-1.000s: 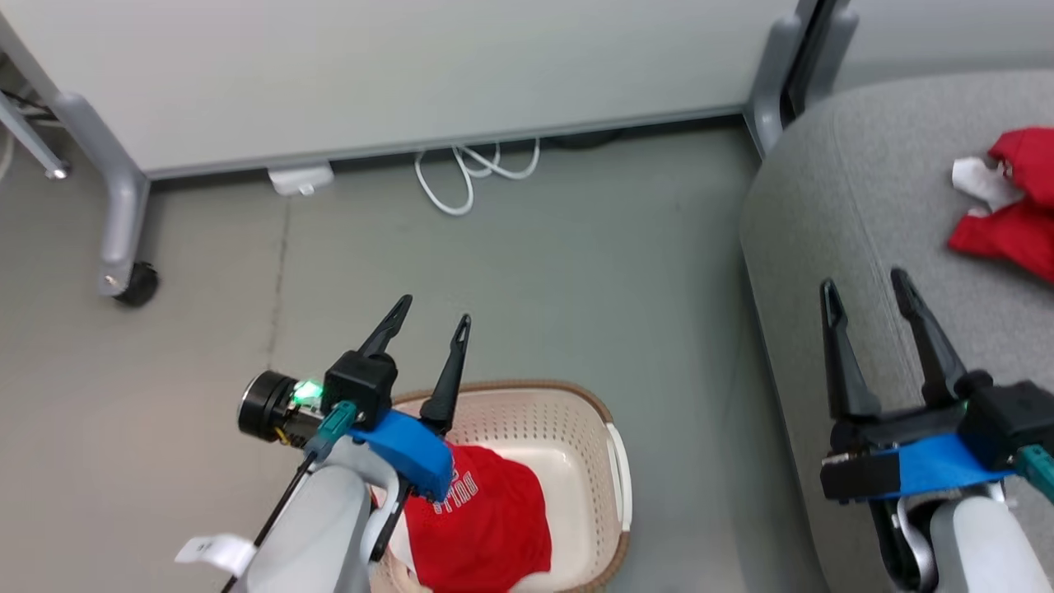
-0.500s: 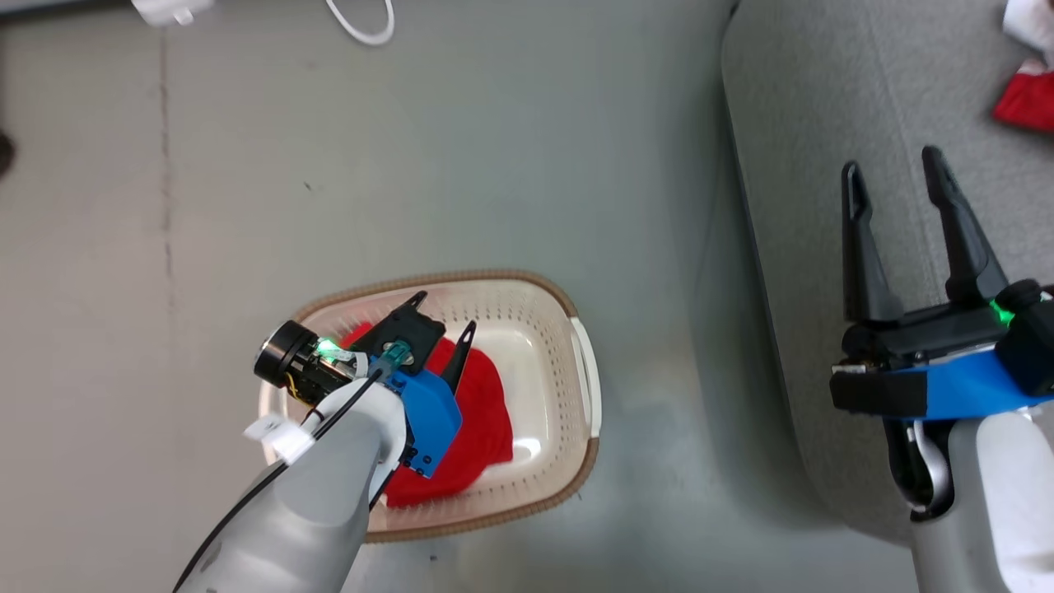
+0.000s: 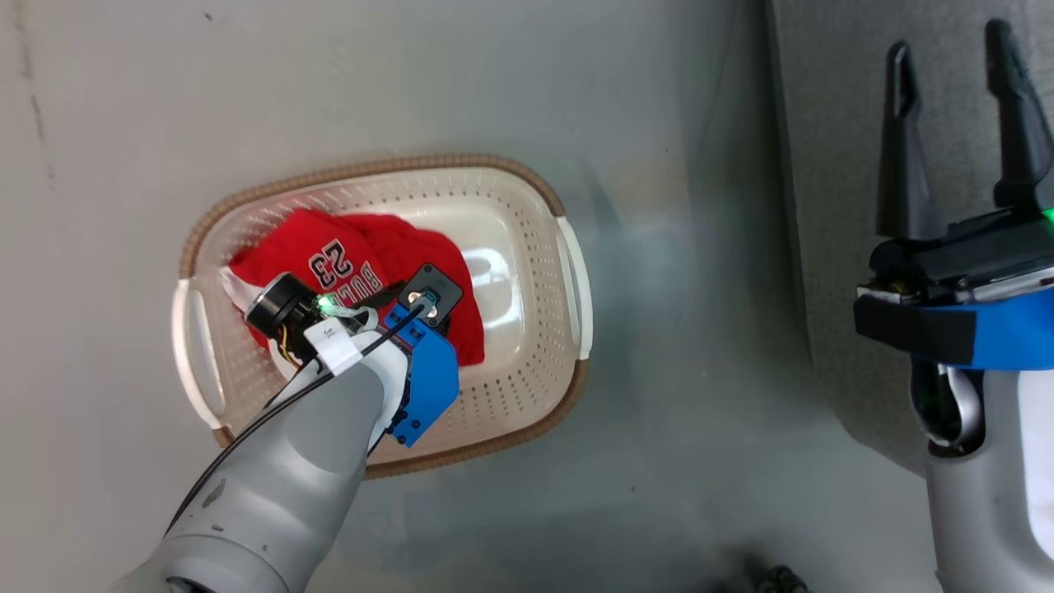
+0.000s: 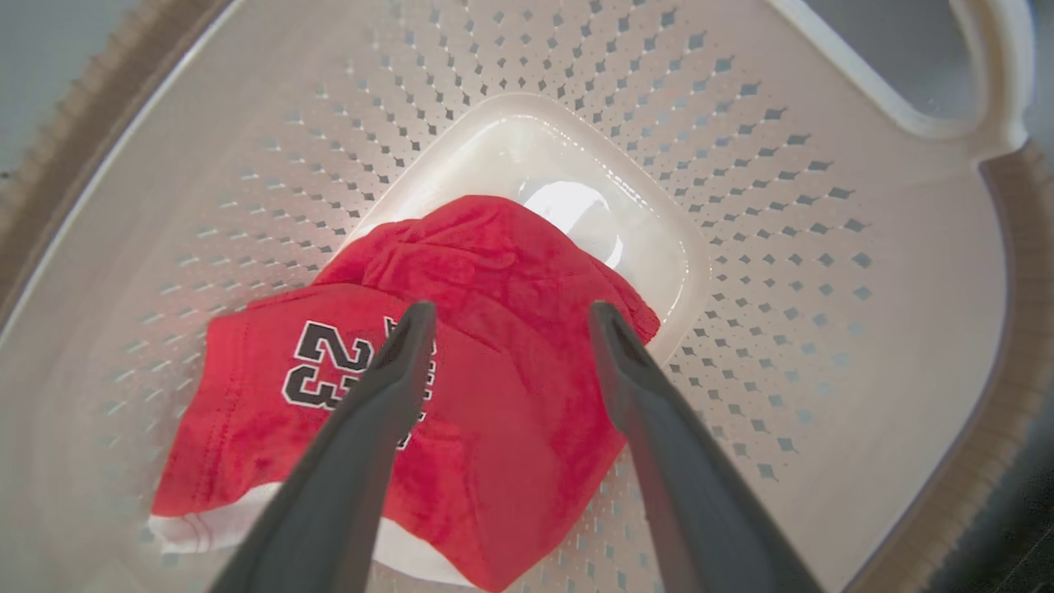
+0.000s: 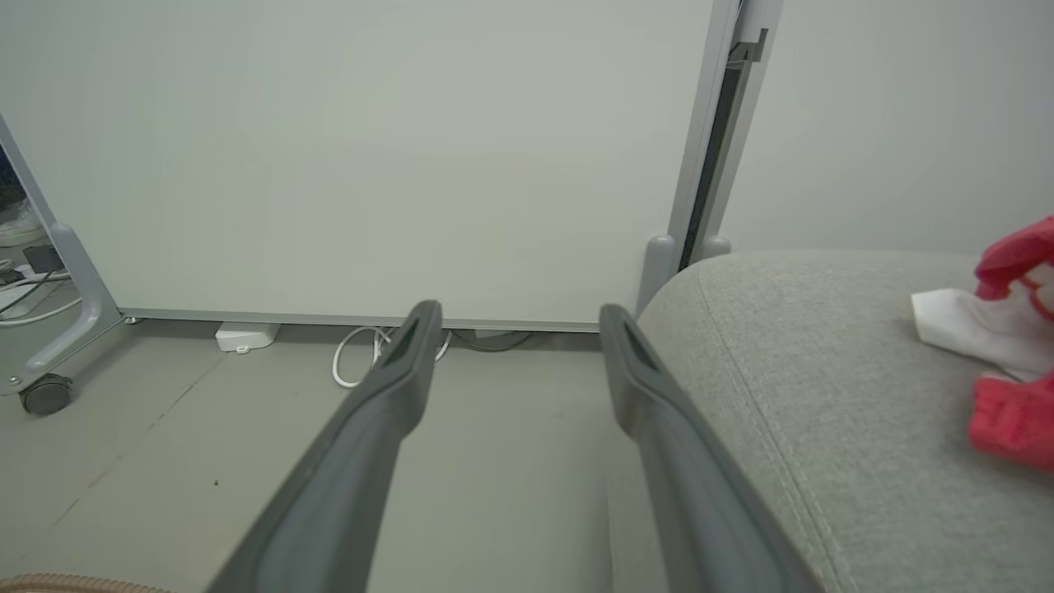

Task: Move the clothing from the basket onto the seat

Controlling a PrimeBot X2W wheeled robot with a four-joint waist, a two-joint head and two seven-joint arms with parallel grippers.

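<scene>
Bright red fabric jersey with "23" print point(image 4: 494, 412): lies crumpled on the bottom of the small cream-white perforated plastic basket with brown woven-look rim point(image 3: 527, 387). Left gripper point(image 4: 510, 313): reaches down into the basket, fingers spread wide over the jersey, gripping nothing. Basket: stands on the grey floor point(image 3: 412, 82), near the large light-grey upholstered seat point(image 3: 832, 206). Second red garment with white tag point(image 5: 1009, 420): lies on the seat. Right gripper point(image 3: 947, 49): hangs open and empty over the seat's edge.

head camera looks straight down on the basket point(image 3: 510, 379); left wrist peers close inside it.
</scene>
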